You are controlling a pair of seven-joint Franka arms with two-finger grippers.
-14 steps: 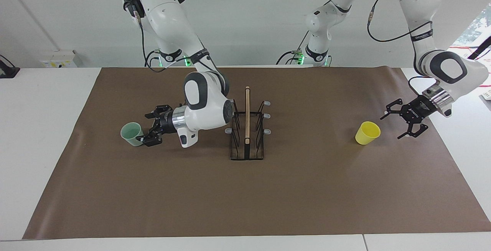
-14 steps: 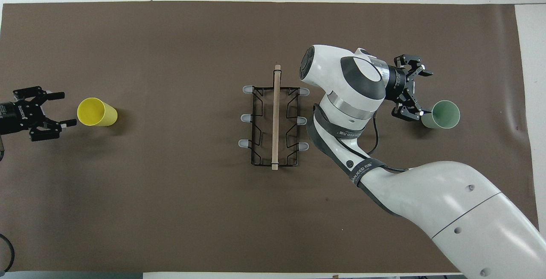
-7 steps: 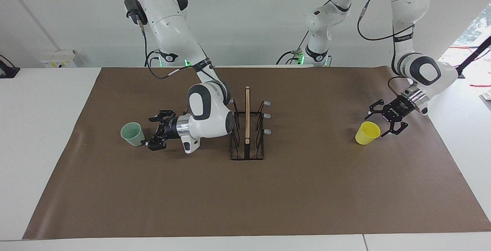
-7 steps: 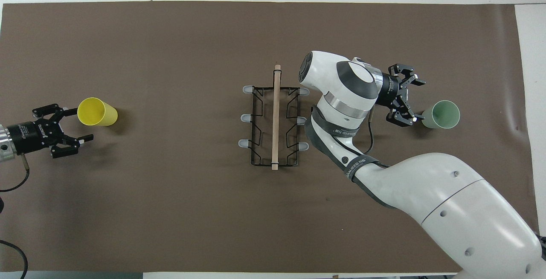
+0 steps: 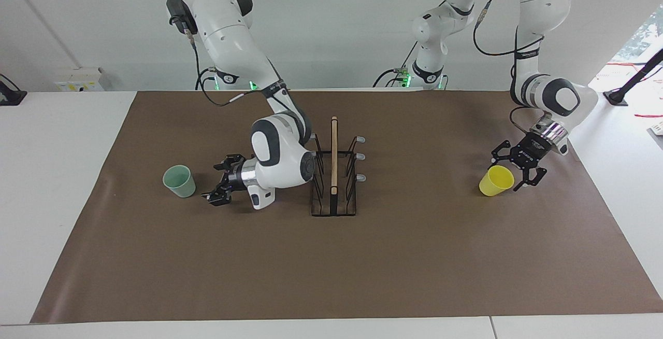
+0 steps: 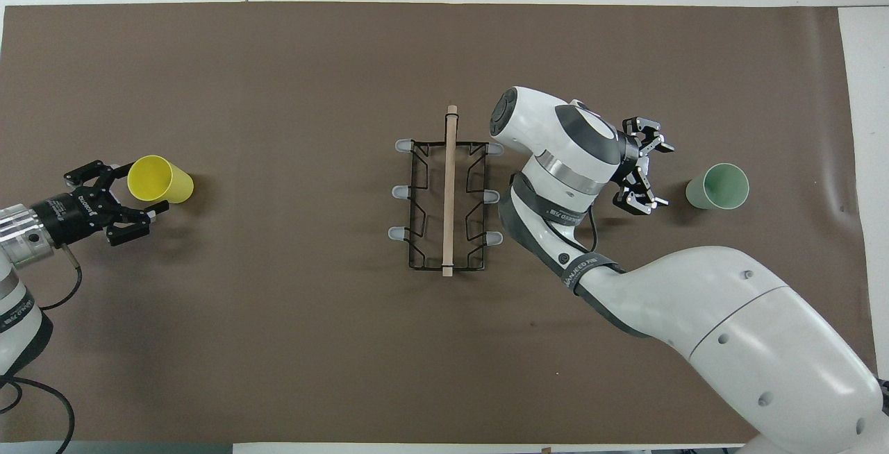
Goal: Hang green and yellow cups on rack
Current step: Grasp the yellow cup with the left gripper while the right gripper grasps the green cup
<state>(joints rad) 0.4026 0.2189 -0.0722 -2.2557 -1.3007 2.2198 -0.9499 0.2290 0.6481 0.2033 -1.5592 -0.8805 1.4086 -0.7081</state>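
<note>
Pulled back from the green cup (image 5: 179,181) since a second ago: right claw (image 5: 221,182), spread wide, holding nothing. Rack (image 5: 334,173) mid-tabletop, prongs bare. Swung in beside the yellow cup (image 5: 496,180): left claw (image 5: 516,166), wide, empty. Best squared around the cup wall before closing.

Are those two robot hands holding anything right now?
No. The right end effector is open beside the green cup, apart from it; the left end effector is open around the yellow cup.

Rack (image 5: 334,173) mid-mat (image 5: 362,277); one cup (image 5: 179,181) twd right arm's end, other cup (image 5: 496,181) twd left's.
</note>
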